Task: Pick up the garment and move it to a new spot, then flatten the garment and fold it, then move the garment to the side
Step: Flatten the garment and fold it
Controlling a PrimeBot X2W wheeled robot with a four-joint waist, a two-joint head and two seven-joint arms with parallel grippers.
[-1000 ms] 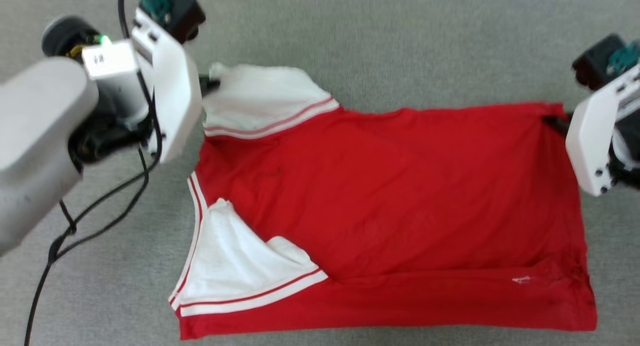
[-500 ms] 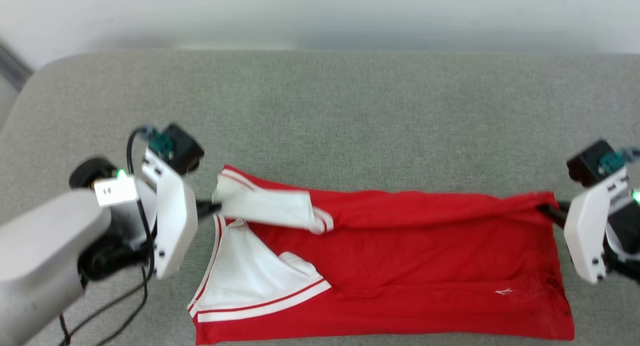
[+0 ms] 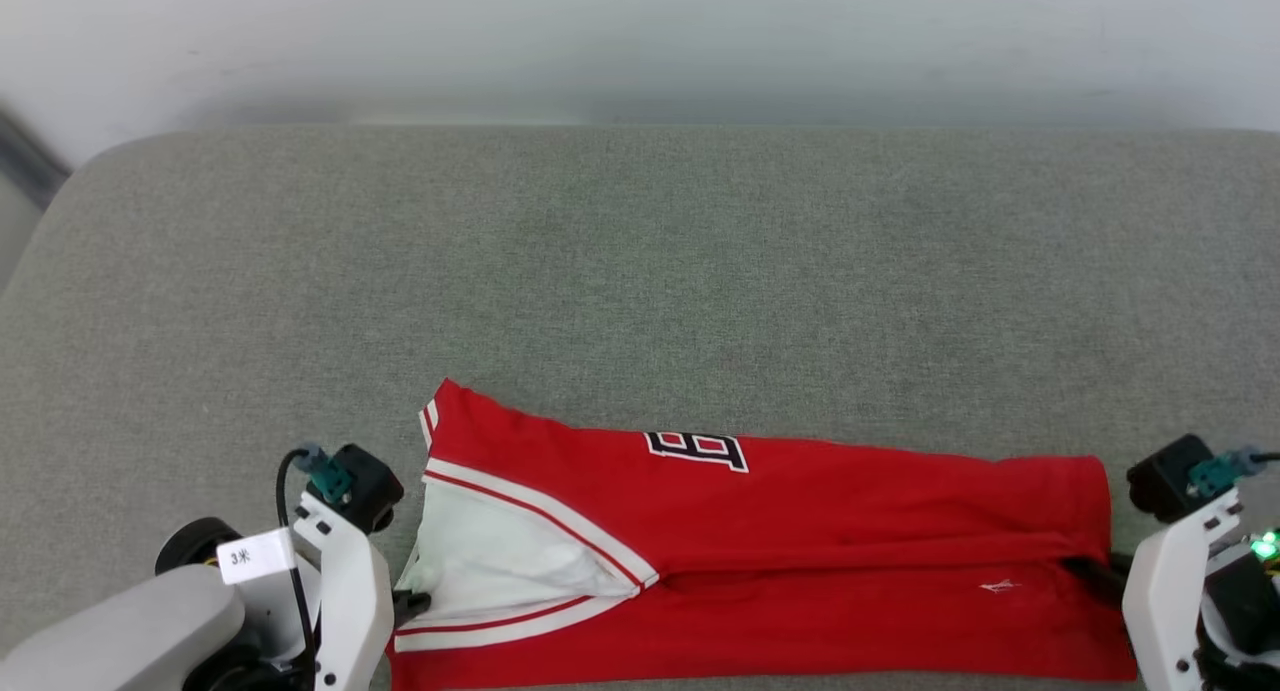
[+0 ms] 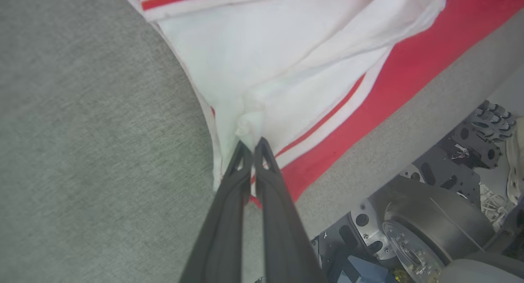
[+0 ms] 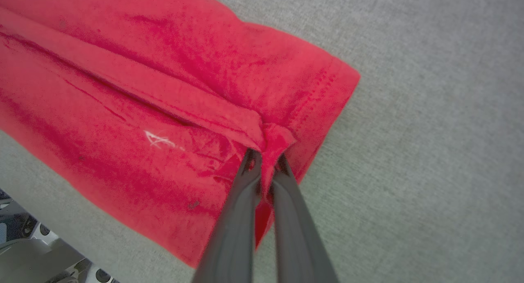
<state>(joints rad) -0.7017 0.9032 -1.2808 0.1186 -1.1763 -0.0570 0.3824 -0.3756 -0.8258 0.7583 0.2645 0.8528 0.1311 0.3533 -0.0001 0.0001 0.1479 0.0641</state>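
Left hand (image 4: 253, 144) pinches white sleeve (image 4: 286, 49) of folded red garment (image 3: 850, 531).

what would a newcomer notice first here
A red jersey lies folded in a long strip at the near edge of the grey surface, black numerals on top. The left gripper pinches its white sleeve and the right gripper its hem, fingers shut on cloth.
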